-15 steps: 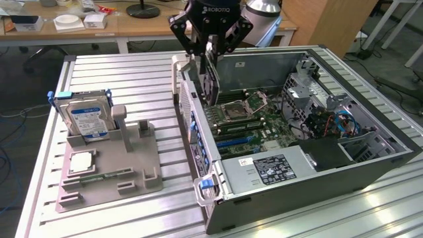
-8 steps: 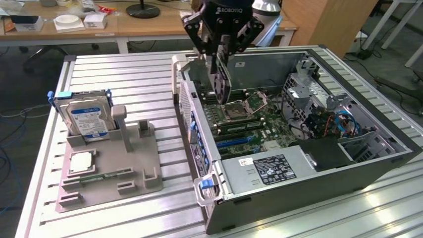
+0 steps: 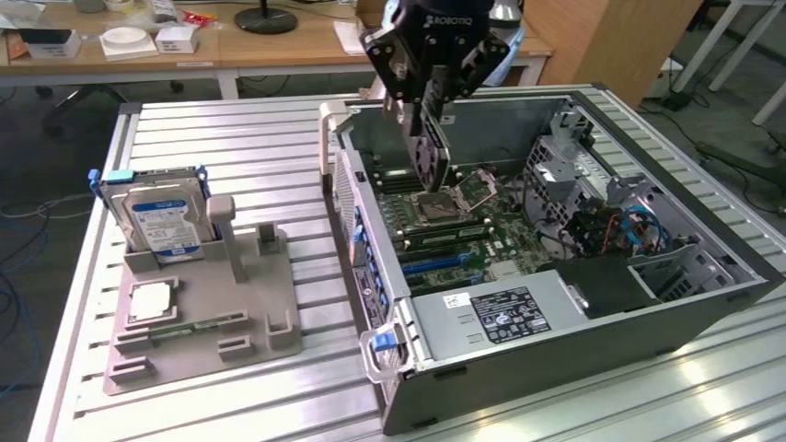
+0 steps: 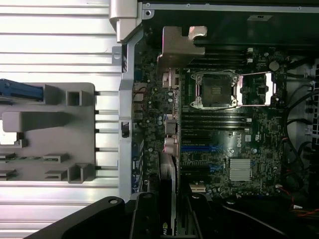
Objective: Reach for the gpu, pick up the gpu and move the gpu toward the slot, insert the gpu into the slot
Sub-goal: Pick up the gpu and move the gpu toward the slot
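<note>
The gpu (image 3: 426,158) hangs edge-down, pinched by its flat faces between the closed jaws of the gripper (image 3: 424,124), most of its length below them; beneath the jaws lies the motherboard (image 3: 473,221) inside the open case (image 3: 590,368). Reach and pick-up look done, the carry nearly so; insertion is left (the card seems clear of the blue slots (image 3: 433,263)). "ROBOTIQ" reads on the gripper body; the power supply label (image 3: 503,315) is too small to read.

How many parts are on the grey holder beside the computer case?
3: a hard drive upright at the far end, a processor chip flat in the middle, a memory stick nearer the camera. The drive could hide more.
</note>
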{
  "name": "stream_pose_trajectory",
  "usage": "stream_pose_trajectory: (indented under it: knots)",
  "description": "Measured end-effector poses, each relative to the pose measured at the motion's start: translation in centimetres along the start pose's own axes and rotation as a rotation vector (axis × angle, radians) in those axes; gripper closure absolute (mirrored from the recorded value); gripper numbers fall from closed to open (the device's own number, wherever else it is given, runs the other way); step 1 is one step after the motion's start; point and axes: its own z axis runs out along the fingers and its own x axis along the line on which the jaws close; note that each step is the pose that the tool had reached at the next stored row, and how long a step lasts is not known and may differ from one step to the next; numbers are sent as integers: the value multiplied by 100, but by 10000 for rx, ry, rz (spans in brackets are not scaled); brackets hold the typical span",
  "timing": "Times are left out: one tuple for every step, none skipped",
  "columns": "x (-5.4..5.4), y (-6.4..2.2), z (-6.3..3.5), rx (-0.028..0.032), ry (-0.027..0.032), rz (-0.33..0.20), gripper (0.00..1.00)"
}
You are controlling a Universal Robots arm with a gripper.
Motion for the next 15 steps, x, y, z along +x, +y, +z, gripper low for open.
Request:
stream_pose_trajectory:
  knots:
    - [-29, 0, 1, 1, 0, -5, 74]
    - [-55, 0, 2, 0, 0, -9, 74]
    - [-79, 1, 3, 0, 0, -13, 74]
    - [-102, 1, 4, 0, 0, -17, 74]
    - [-123, 1, 5, 0, 0, -19, 74]
    - [-143, 1, 5, 0, 0, -22, 74]
    - [-165, 1, 6, 1, 1, -24, 74]
    - [-188, 2, 7, 0, 0, -28, 74]
    - [-213, 2, 8, 0, 0, -33, 74]
    - [-234, 2, 8, 0, 0, -37, 74]
    - [-252, 2, 9, 0, 0, -41, 74]
    - [-272, 2, 9, 0, 0, -46, 74]
    - [-296, 2, 10, 0, 0, -56, 74]
    - [-317, 3, 11, 1, 1, -67, 74]
    - [-335, 3, 11, 1, 1, -76, 74]
